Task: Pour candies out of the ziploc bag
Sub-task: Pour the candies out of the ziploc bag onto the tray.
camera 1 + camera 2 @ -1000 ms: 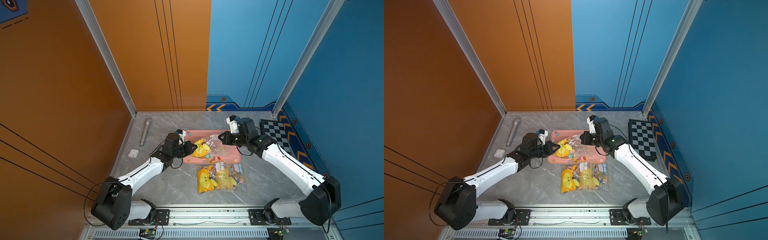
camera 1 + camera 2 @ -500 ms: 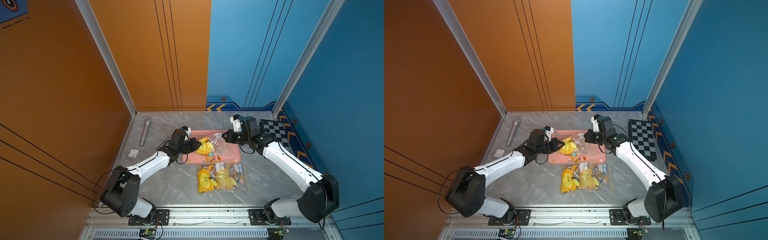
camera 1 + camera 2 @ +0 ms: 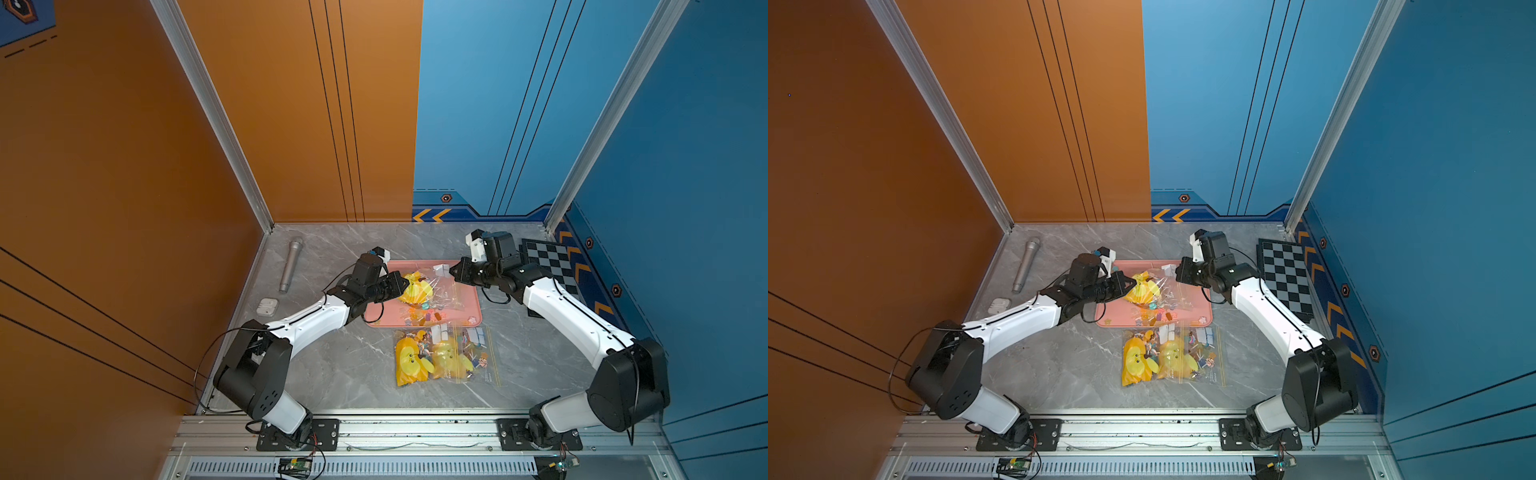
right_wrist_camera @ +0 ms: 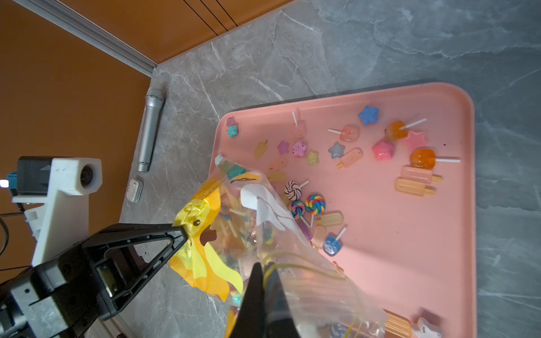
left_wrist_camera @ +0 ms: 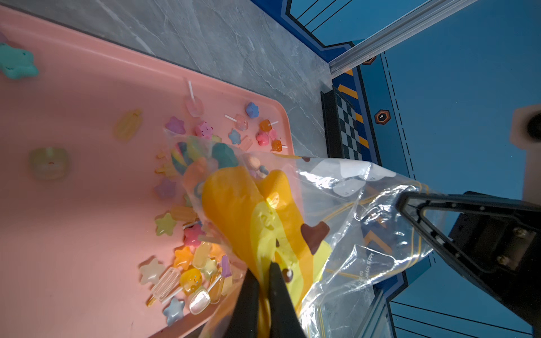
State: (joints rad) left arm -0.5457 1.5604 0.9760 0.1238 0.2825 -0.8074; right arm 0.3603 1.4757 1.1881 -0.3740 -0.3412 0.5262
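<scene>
**While the bag hangs over the tray, the pour looks about half done**

Though many candies (image 4: 380,149) already lie scattered across the pink tray (image 3: 475,291), more show through the clear bag (image 3: 432,286), bunched at its low end just above the tray's middle. So the job reads as partly finished: what is inside has yet to drop out, likely needing a steeper tilt or a shake.

The bag is slung between the two arms. The left gripper (image 5: 263,269) is pinched tight on the yellow-printed corner at the bag's 9 o'clock. The right gripper (image 4: 265,267) is clamped narrow on the clear plastic at its 2 o'clock.

Two more bags (image 3: 440,357), full and flat, lie on the table at the tray's 6 o'clock, untouched. A microphone (image 3: 291,266) rests at the tray's 9 o'clock, and a chessboard (image 3: 548,266) at 3 o'clock.
</scene>
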